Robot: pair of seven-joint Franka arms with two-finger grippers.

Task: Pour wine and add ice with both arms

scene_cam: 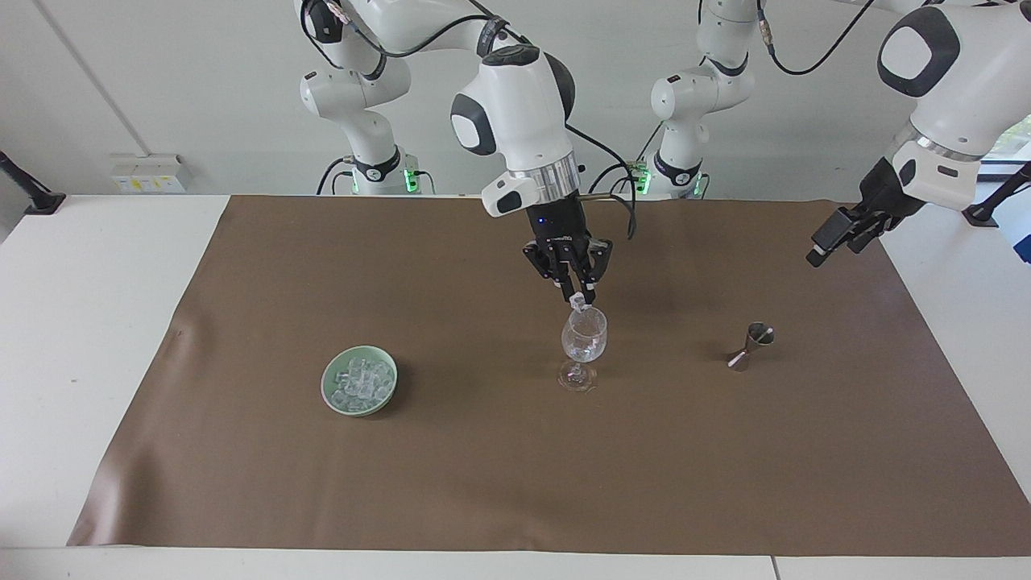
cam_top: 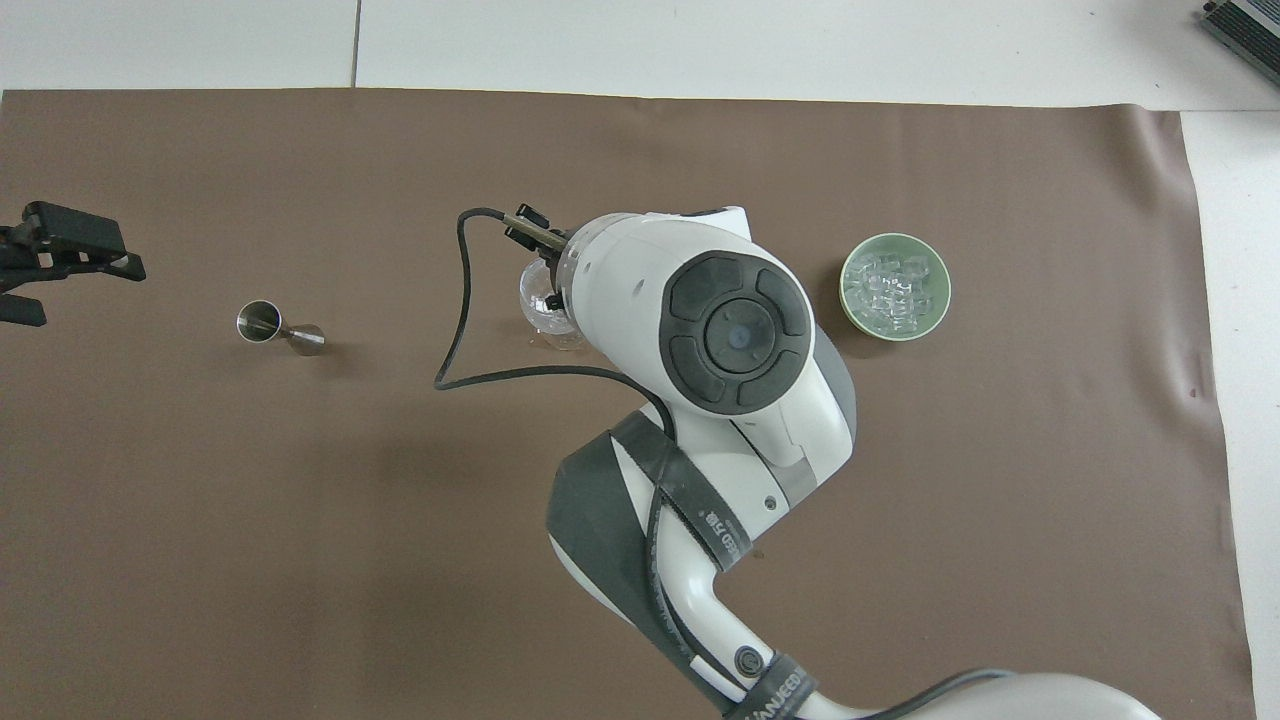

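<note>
1 ice chunk [scene_cam: 577, 302] in right gripper [scene_cam: 577, 300] over wine glass [scene_cam: 583, 341].

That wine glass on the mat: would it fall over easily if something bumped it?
Probably. The wine glass stands upright on a thin stem over a small foot, so it looks top-heavy. Its clear thin bowl likely chips or breaks easily. On its side it would probably roll.

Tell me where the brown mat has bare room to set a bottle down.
Bare: the brown mat along the edge farthest from the robots, and between the green bowl of ice and the clear stemmed glass. Crowded at the glass: the right gripper holds an ice cube over it. The small metal jigger stands beside it.
</note>
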